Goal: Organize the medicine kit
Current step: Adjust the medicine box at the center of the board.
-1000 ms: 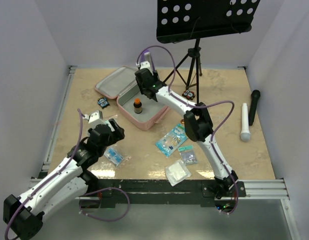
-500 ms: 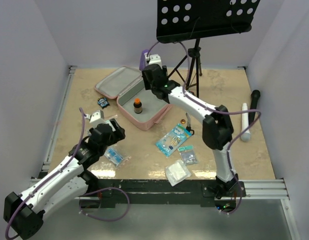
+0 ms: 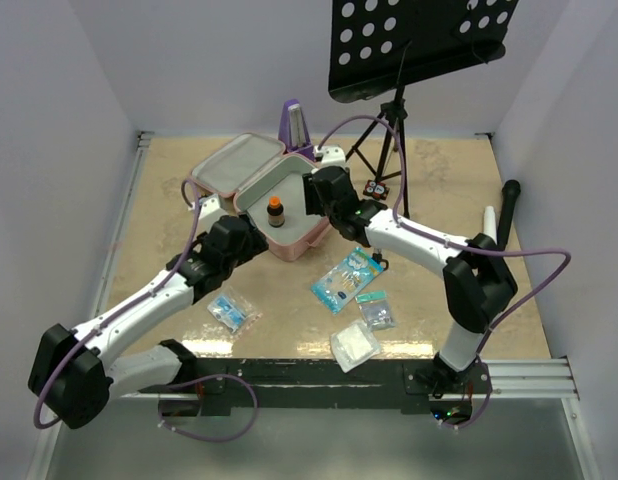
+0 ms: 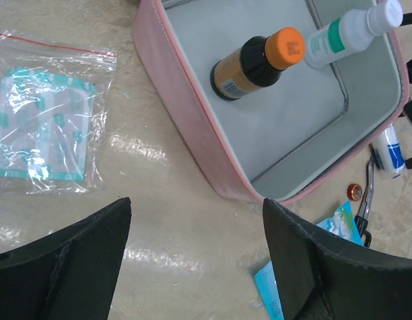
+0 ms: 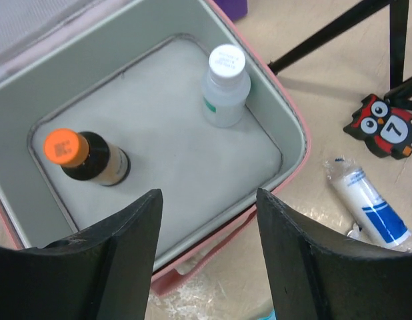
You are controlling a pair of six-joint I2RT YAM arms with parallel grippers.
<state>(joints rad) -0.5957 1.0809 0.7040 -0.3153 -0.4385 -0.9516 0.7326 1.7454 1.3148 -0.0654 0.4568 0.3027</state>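
The pink medicine kit [image 3: 289, 238] lies open mid-table, its grey-lined lid [image 3: 234, 165] folded back to the left. Inside stand a brown bottle with an orange cap [image 5: 89, 157] and a white bottle with a green label [image 5: 225, 87]. My right gripper [image 5: 209, 207] hangs open over the kit's near right rim with nothing between its fingers. Just outside the kit's front wall [image 4: 193, 133], my left gripper [image 4: 196, 220] is open and empty above bare table. The top view shows the brown bottle [image 3: 275, 212]; the white bottle is hidden there under the right wrist.
A clear bag of teal plasters [image 4: 49, 120] lies left of the kit. Blue packets [image 3: 344, 280], a small bag [image 3: 376, 312] and white gauze [image 3: 356, 345] lie in front. An owl tag [image 5: 385, 127], a bandage roll [image 5: 369, 207], a purple metronome [image 3: 294, 125], a music stand [image 3: 394, 110] and two microphones [image 3: 491, 240] stand right and behind.
My left arm has reached forward from the near left up to the kit's front wall. The right gripper has drawn back and right over the kit. The music stand's desk has shifted.
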